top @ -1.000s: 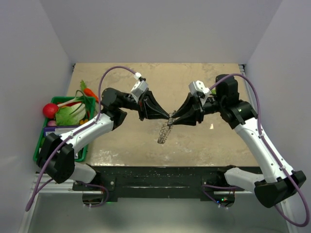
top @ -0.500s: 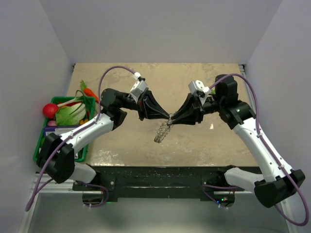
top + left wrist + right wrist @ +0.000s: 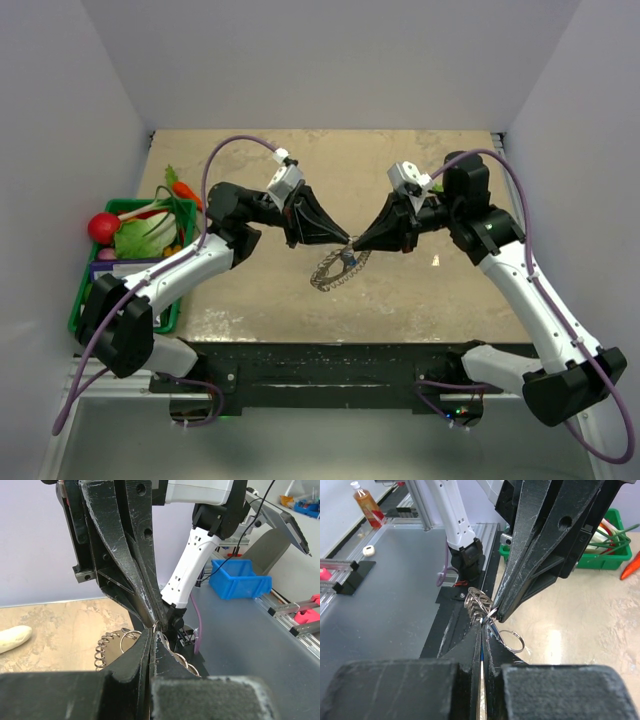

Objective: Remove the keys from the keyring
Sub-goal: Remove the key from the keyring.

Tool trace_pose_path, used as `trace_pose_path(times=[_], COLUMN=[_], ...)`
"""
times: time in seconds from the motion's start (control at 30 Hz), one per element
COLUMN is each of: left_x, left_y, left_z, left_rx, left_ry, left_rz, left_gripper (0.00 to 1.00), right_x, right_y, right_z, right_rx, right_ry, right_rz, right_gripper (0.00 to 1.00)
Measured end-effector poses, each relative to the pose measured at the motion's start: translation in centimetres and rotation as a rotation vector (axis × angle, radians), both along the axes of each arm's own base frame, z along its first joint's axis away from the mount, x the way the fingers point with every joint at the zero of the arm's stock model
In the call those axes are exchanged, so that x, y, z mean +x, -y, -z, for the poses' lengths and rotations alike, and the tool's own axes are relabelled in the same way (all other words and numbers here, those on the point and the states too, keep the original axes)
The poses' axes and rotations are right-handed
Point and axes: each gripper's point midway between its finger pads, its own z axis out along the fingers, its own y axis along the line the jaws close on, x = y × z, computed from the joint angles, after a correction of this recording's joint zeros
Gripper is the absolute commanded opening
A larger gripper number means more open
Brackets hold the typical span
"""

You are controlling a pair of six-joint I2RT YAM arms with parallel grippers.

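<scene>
My two grippers meet tip to tip over the middle of the table. The left gripper (image 3: 346, 241) is shut on a wire ring of the keyring (image 3: 335, 270), a grey coiled loop hanging just below the tips. The loop also shows in the left wrist view (image 3: 106, 645) and in the right wrist view (image 3: 477, 601). The right gripper (image 3: 359, 245) is shut on the key, whose blue head (image 3: 347, 257) shows by the loop. A blue and silver sliver of the key (image 3: 481, 652) shows between its fingers. A small plain ring (image 3: 513, 640) hangs beside them.
A green basket (image 3: 85, 290) at the table's left edge holds a white radish with green leaves (image 3: 135, 235), a carrot (image 3: 185, 190) and a red ball (image 3: 102, 226). A small white object (image 3: 436, 260) lies on the table right of the grippers.
The loop hung narrow and edge-on below the tips; now it has swung round and shows as an open oval, with the blue key head in sight. The left gripper stays shut and the right one has closed, tip to tip.
</scene>
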Motion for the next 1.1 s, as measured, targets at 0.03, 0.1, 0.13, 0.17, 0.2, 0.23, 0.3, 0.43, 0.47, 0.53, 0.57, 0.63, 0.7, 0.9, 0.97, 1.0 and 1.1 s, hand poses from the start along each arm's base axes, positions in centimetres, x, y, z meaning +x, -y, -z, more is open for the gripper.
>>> trace_pose_path(times=[0.03,0.1,0.13,0.17,0.2,0.23,0.3,0.43,0.47,0.53,0.57,0.63,0.7,0.9,0.97,1.0,1.1], left_x=[0.0,0.1,0.1,0.1,0.2,0.3,0.4,0.8,1.0,1.2,1.3,1.4,1.5,3.3,4.3,4.7,5.9], left_y=[0.0,0.0,0.0,0.1,0.1,0.1,0.2,0.1,0.1,0.0,0.0,-0.1,-0.1,0.1,0.3,0.3,0.2], left_z=[0.0,0.0,0.0,0.0,0.1,0.2,0.4,0.8,0.9,1.1,1.1,1.2,1.3,0.9,0.0,-0.3,-1.8], left_rx=[-0.001,-0.002,-0.001,-0.001,0.0,0.004,0.011,0.025,0.028,0.033,0.035,0.039,0.044,0.088,0.102,0.108,0.13], left_ry=[-0.001,-0.003,-0.003,-0.003,-0.004,-0.009,-0.013,-0.02,-0.023,-0.024,-0.024,-0.026,-0.024,0.044,0.107,0.132,0.243], left_rz=[-0.002,-0.005,-0.006,-0.007,-0.008,-0.011,-0.016,-0.028,-0.032,-0.039,-0.043,-0.047,-0.052,-0.104,-0.141,-0.159,-0.227], left_gripper=[0.0,0.03,0.07,0.11,0.11,0.12,0.18,0.27,0.31,0.34,0.38,0.4,0.41,0.43,0.43,0.44,0.45], right_x=[0.0,0.0,0.0,0.0,0.0,0.0,0.1,0.1,0.1,0.1,0.1,0.1,0.1,0.0,0.0,-0.1,0.0], right_y=[0.0,0.0,-0.1,-0.1,-0.1,-0.1,0.0,0.0,0.0,0.0,0.0,0.0,0.0,0.1,0.2,0.2,0.2], right_z=[0.0,-0.1,-0.1,0.0,0.0,0.0,0.0,0.1,0.1,0.2,0.2,0.4,0.6,1.3,1.4,1.5,2.1], right_rx=[0.001,0.003,0.003,0.002,0.002,0.002,0.0,-0.002,-0.001,-0.002,-0.003,-0.005,-0.008,-0.023,-0.025,-0.027,-0.038], right_ry=[-0.003,-0.009,-0.012,-0.016,-0.021,-0.026,-0.035,-0.049,-0.05,-0.052,-0.056,-0.062,-0.068,-0.094,-0.097,-0.099,-0.112], right_rz=[0.0,-0.001,-0.001,-0.001,-0.001,-0.003,-0.003,-0.009,-0.008,-0.008,-0.008,-0.006,-0.004,-0.002,-0.002,-0.002,0.004], right_gripper=[0.0,0.0,0.0,0.0,0.0,0.0,0.0,0.0,0.0,0.0,0.0,0.0,0.0,0.0,0.0,0.0,0.0])
